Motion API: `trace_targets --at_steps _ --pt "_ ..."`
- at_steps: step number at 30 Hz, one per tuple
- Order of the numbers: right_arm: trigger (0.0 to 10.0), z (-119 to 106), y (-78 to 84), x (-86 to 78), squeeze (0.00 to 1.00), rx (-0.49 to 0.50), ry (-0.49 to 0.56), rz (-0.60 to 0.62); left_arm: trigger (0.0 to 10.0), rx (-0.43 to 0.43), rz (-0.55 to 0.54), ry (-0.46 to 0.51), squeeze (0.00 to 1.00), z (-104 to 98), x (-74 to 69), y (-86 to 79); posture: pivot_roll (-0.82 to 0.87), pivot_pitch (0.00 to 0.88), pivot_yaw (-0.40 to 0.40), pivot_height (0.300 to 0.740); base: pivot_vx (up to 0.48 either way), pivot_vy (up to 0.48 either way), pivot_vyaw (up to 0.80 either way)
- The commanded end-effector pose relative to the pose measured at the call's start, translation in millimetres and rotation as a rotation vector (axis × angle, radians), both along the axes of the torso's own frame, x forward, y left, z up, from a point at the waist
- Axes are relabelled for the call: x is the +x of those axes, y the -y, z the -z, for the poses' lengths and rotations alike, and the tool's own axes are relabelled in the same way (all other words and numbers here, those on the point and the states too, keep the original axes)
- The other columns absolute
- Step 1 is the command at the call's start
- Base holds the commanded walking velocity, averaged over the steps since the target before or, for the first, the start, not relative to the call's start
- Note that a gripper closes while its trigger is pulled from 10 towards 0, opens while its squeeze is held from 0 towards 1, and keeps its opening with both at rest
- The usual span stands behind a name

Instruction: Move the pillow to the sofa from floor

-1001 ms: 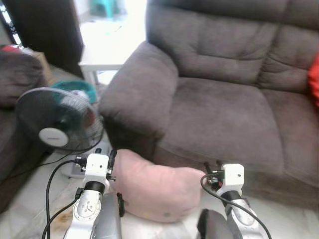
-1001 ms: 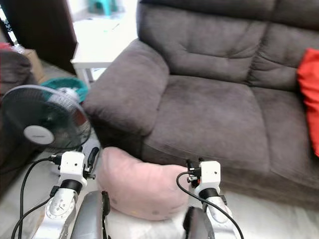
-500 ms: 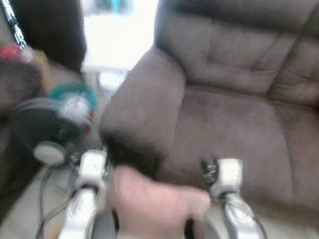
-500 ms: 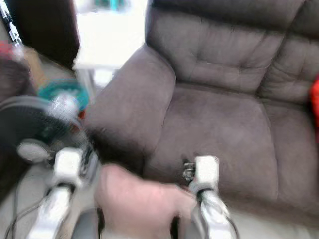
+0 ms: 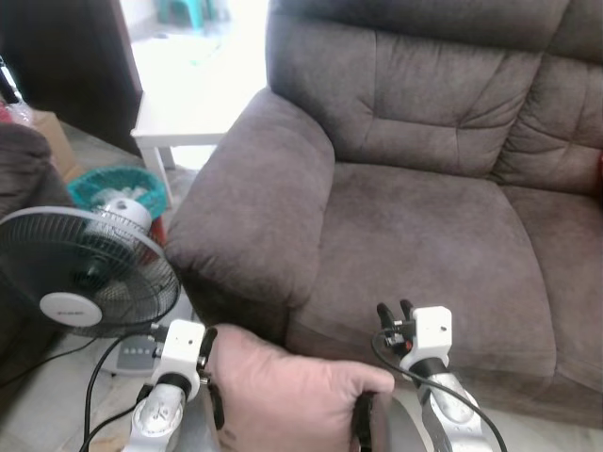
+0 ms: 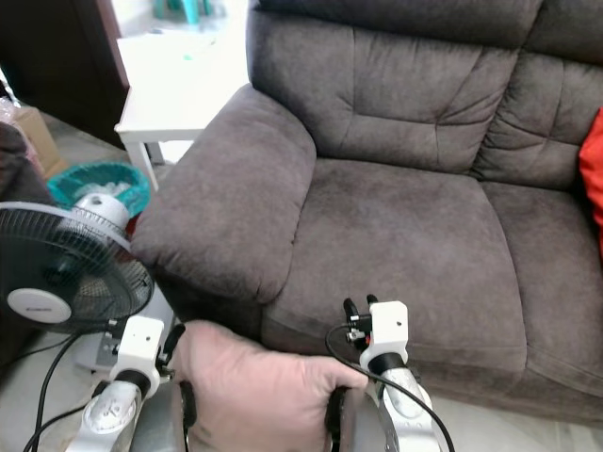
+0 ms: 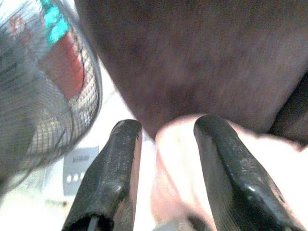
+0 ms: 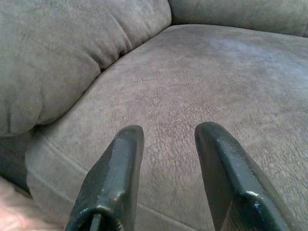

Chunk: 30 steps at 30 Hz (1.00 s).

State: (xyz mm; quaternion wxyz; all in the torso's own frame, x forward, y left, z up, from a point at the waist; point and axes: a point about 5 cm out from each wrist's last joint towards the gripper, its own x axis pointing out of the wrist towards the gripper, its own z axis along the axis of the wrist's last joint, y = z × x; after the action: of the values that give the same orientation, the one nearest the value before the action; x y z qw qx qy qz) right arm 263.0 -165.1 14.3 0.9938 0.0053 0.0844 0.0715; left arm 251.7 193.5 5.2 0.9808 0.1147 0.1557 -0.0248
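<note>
Left claw (image 7: pixel 163 173), seen along its 2 black fingers (image 7: pixel 113 178) in the left wrist view, stands spread apart with nothing pinched between the tips; the pink pillow (image 5: pixel 287 395) bulges up against the inner side of one finger. Right claw (image 8: pixel 166 180) likewise holds its 2 fingers (image 8: pixel 115 178) parted and empty, poised over the front edge of the sofa seat cushion (image 5: pixel 424 240). In the head views both silver arms reach forward at the bottom of the scene, the left wrist (image 5: pixel 179 348) against the pillow's left side and the right wrist (image 5: pixel 429 334) at its right end, so that the pillow lies pressed between the 2 arms. Pillow position: low in the frame, just in front of the sofa (image 6: pixel 377 169), below the front corner of the sofa's armrest (image 5: pixel 250 217), not on the seat cushion. Whether the pillow touches the floor cannot be told, as its underside is cut off. Surroundings: a black standing fan (image 5: pixel 80 273) on the robot's left, a teal basket (image 5: pixel 118 188) behind it, a white table (image 5: pixel 193 104) beside the armrest, and a red cushion (image 6: pixel 594 169) at the sofa's far right.
</note>
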Motion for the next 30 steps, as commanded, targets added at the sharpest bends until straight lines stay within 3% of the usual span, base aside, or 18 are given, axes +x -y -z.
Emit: trace_targets --at_steps 1,10,30 --pt "10.0 1 5.8 -1.0 0.0 -0.009 -0.008 0.01 10.0 -0.015 -0.004 -0.017 1.0 1 6.8 -1.3 0.11 0.041 -0.098 0.514 0.0 0.0 0.0" --pt "10.0 -6 11.7 0.6 0.0 -0.016 0.013 0.009 10.0 -0.027 -0.041 -0.062 1.0 3 22.0 -11.3 0.09 0.058 -0.113 0.514 0.0 0.0 0.0" --pt "10.0 -20 17.8 3.1 0.0 -0.023 0.059 -0.016 10.0 -0.078 -0.066 -0.08 1.0 17 13.9 -9.6 0.05 0.079 -0.156 0.514 0.0 0.0 0.0"
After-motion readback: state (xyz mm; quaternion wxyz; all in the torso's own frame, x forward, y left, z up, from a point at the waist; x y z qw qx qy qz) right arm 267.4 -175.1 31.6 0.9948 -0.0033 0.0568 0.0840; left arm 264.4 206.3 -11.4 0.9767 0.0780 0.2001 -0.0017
